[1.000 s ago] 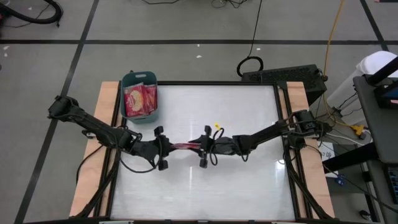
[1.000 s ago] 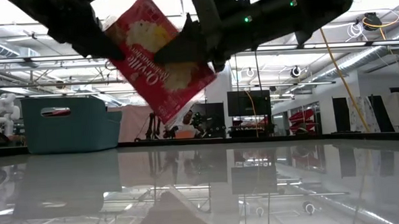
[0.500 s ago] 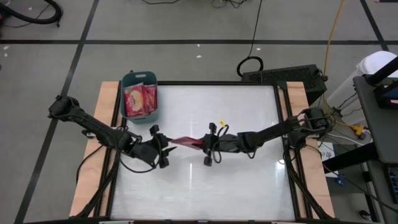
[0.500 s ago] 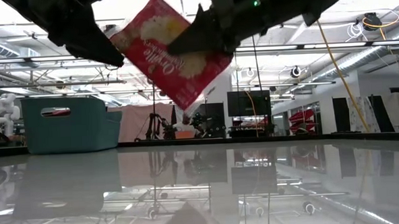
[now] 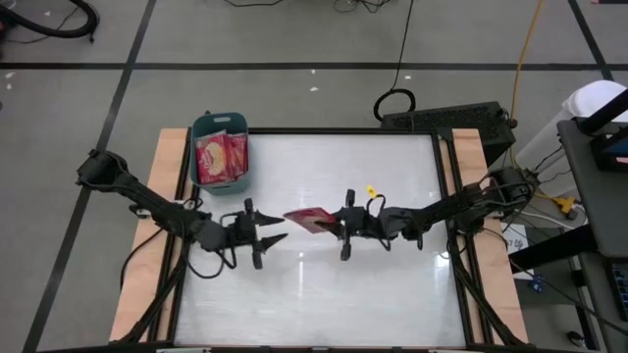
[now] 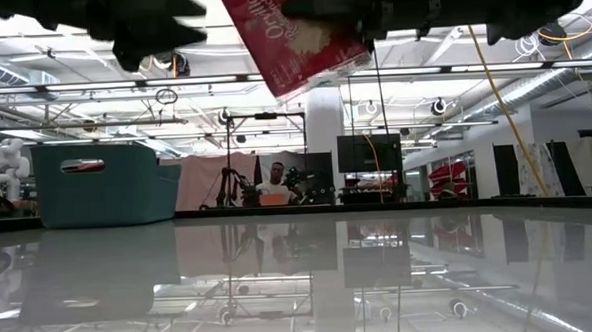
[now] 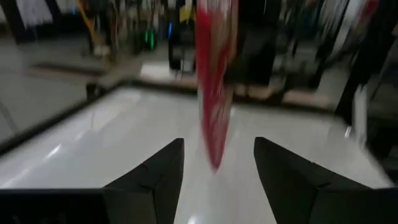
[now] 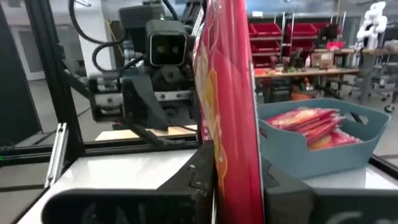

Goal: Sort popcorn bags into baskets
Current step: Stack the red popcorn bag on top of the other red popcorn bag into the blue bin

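Note:
A red popcorn bag (image 5: 306, 219) hangs in the air over the middle of the table, with my right gripper (image 5: 340, 224) shut on its right end. In the low view the bag (image 6: 295, 36) shows its printed face, tilted and high above the table. My left gripper (image 5: 278, 231) stands open just left of the bag, its fingers apart and touching nothing. The bag's free end (image 7: 214, 93) is in front of it. The teal basket (image 5: 208, 126) sits at the far left corner with several red bags (image 5: 221, 157) lying in it. My right gripper pinches the bag's right end (image 8: 231, 146) between its two fingers, one on each flat face. The fingers come level from the table's right side. The bag stands on edge, reaches out past the fingers toward the left gripper, and is lifted clear of the table.
The white tabletop (image 5: 392, 284) has a dark frame and wooden side rails (image 5: 175, 157). In the right wrist view the basket (image 8: 323, 152) shows beyond the bag, with the left arm (image 8: 155, 74) behind it. Cables and a black box (image 5: 446, 120) lie past the far edge.
My left gripper has opened, let go of the bag and risen a little. My right gripper has shut on the bag's other end and carried it up and toward the table's right edge. The bag has stayed clear of the table.

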